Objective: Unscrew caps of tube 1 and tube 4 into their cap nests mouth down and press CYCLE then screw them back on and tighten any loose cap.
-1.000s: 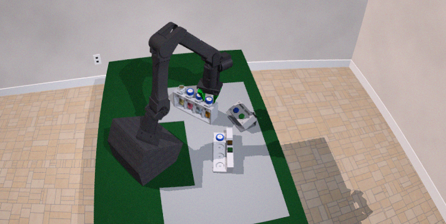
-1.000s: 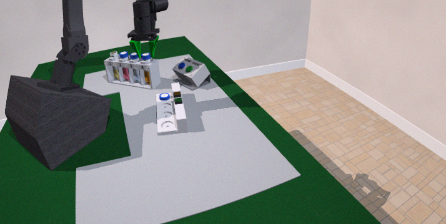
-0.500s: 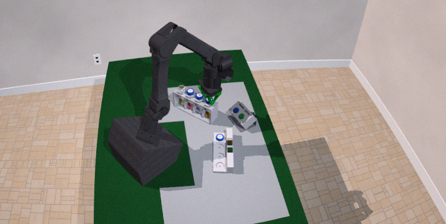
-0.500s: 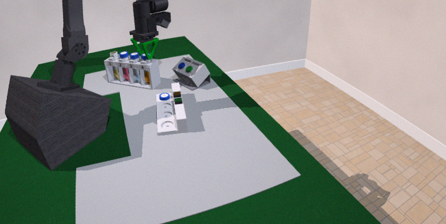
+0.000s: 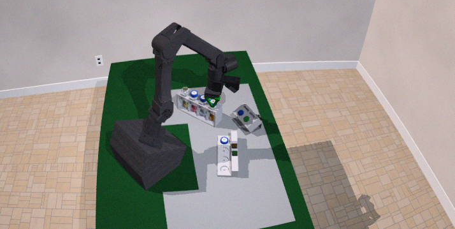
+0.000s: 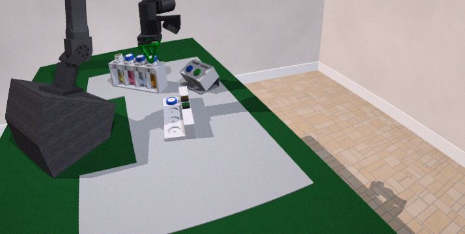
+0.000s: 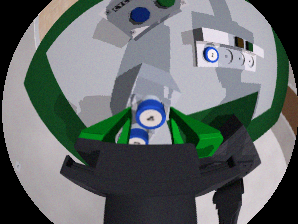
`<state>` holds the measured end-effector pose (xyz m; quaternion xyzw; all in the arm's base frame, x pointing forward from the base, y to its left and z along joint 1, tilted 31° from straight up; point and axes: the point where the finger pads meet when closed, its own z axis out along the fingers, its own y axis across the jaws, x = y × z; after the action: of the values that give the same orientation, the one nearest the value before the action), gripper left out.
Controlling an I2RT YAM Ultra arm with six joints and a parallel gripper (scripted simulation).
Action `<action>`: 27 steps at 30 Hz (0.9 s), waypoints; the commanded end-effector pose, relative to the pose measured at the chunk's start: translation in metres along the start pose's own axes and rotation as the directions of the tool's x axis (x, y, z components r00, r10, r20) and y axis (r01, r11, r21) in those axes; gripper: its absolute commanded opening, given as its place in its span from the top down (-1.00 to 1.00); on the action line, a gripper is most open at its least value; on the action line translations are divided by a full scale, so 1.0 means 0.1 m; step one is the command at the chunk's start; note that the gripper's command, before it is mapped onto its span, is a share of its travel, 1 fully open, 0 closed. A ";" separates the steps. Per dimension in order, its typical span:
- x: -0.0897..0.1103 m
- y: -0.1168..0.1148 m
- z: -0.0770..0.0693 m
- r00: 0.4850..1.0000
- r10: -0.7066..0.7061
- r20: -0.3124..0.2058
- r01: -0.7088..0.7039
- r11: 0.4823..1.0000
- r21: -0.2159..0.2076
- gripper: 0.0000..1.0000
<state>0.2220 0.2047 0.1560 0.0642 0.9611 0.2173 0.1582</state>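
Observation:
My gripper [image 5: 213, 101] [image 6: 150, 57] [image 7: 150, 111] is open about halfway, and its green fingers straddle the blue cap of tube 4 [image 6: 155, 59] [image 7: 150, 117] at the right end of the decapping station [image 5: 204, 114] [image 6: 137, 81]. I cannot see the fingers touching the cap. Tube 1 [image 5: 185, 91] [image 6: 118, 57] stands uncapped at the left end. Tubes 2 [image 5: 194, 93] [image 6: 129, 57] and 3 [image 5: 202, 97] [image 6: 140, 58] carry blue caps. Cap 1 [image 5: 224, 140] [image 6: 171, 100] [image 7: 210, 55] lies in nest 1 of the cap tray [image 5: 223, 165] [image 6: 172, 130]. The other nests are empty.
The console [image 5: 234, 161] [image 6: 188, 118] beside the tray has both lamps dark. The key desk [image 5: 252, 125] [image 6: 208, 77] with the blue key [image 5: 241, 112] [image 6: 189, 68] [image 7: 139, 14] and the green key [image 5: 246, 118] [image 6: 197, 72] [image 7: 162, 2] stands right of the station. The arm's base block [image 5: 146, 157] is at the left.

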 end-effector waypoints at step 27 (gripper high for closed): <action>-0.01 0.02 -0.03 0.735 0.678 0.001 -0.678 0.735 -0.011 1.00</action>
<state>0.2214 0.2046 0.1558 0.4083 0.8725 0.2596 0.0684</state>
